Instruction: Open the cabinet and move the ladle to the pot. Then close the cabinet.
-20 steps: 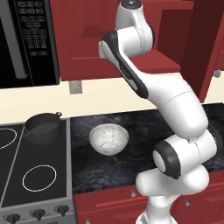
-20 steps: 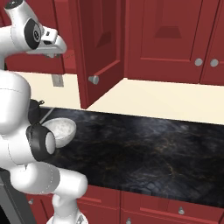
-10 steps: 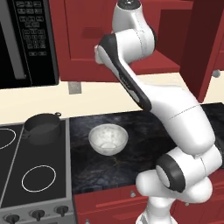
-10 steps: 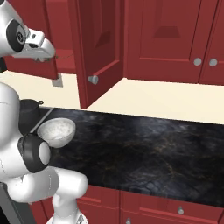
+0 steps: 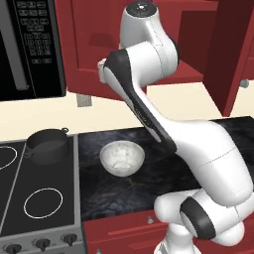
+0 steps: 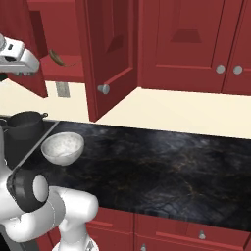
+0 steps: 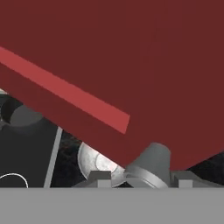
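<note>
On the cabinet's (image 6: 110,54) lower shelf, near its front edge, lies the ladle (image 6: 57,57), both doors standing open. Gripper is raised beside the left door, apart from the ladle; its fingers are parted. Pot (image 5: 47,144) sits at the stove's rear right corner, a speckled bowl (image 5: 122,158) just beside it on the counter's left end. Judgement: the ladle should be light, rigid and fairly smooth, liable to pivot; grasp mid-handle, slightly toward the bowl end, for balance.
</note>
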